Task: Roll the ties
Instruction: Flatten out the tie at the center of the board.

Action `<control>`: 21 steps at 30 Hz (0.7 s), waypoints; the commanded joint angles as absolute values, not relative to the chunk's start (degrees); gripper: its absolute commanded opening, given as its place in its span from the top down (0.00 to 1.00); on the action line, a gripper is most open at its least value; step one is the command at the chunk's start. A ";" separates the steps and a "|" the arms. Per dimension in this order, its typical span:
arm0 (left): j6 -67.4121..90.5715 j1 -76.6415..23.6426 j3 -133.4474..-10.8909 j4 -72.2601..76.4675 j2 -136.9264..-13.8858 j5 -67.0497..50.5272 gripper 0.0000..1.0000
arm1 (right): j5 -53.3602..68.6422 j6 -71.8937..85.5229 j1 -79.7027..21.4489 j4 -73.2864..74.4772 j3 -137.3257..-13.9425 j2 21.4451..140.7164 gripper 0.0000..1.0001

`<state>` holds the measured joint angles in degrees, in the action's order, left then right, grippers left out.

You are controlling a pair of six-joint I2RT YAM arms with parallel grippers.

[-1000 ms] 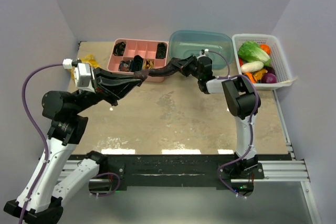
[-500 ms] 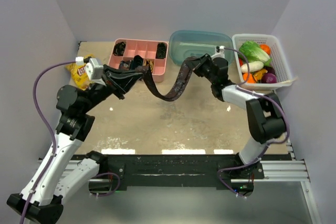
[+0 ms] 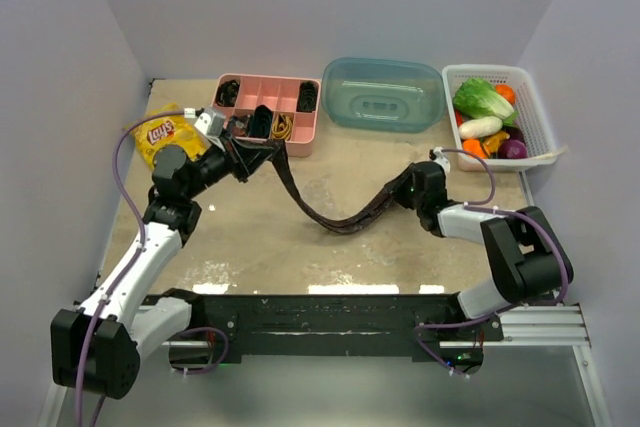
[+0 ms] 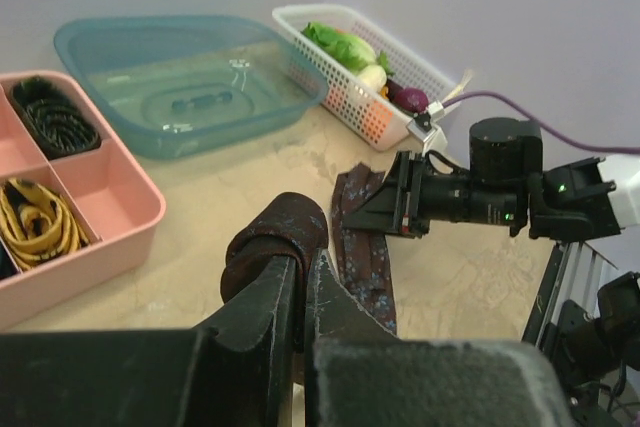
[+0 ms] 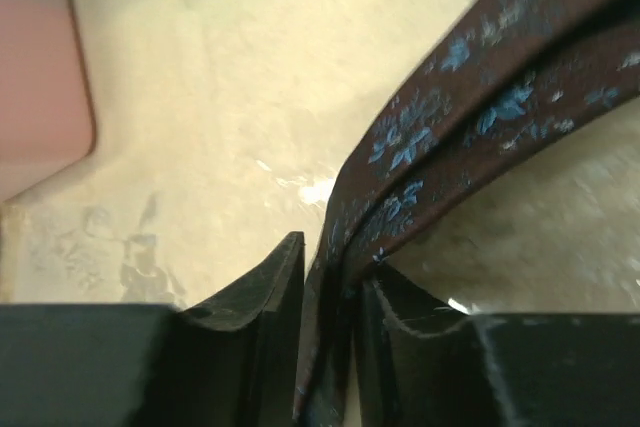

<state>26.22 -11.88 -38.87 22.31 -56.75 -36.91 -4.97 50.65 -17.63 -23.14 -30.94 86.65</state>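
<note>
A dark maroon tie [image 3: 335, 215] with small blue flecks hangs in a sagging arc between my two grippers, and its lowest part rests on the table. My left gripper [image 3: 262, 150] is shut on one end, near the pink tray; in the left wrist view [image 4: 300, 267] the fabric [image 4: 280, 237] folds over the fingertips. My right gripper [image 3: 402, 190] is opening around the other end, low at the table's right middle; in the right wrist view [image 5: 330, 277] the tie [image 5: 470, 107] runs up and to the right from the jaws.
A pink divided tray [image 3: 300, 144] at the back holds rolled ties [image 3: 306, 97] in several compartments. A teal plastic tub [image 3: 382, 94] stands beside it, then a white basket of vegetables [image 3: 496, 112] at the far right. A yellow chip bag [image 3: 160, 133] lies at the back left.
Both grippers came down with the tie. The right gripper dropped from near the teal tub to the table; the tie went from taut to a slack arc touching the table.
</note>
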 commanded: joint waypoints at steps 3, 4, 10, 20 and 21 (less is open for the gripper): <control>25.23 -11.34 -36.47 24.89 -53.97 -39.99 1.00 | -5.28 49.75 -17.49 -18.90 -28.40 79.29 0.45; 24.35 -11.34 -36.82 23.39 -53.44 -39.56 1.00 | -4.32 49.75 -17.49 -18.11 -28.13 78.49 0.37; 19.95 -11.43 -39.99 11.88 -50.89 -38.15 1.00 | 0.96 47.55 -17.49 -11.52 -27.16 72.35 0.22; 16.44 -11.34 -43.94 -6.30 -53.26 -29.63 1.00 | 4.15 33.60 -24.05 -1.08 -36.98 73.63 0.12; 16.44 -11.42 -44.29 -7.11 -53.44 -28.84 1.00 | 1.69 32.01 -25.47 -0.18 -41.44 75.65 0.12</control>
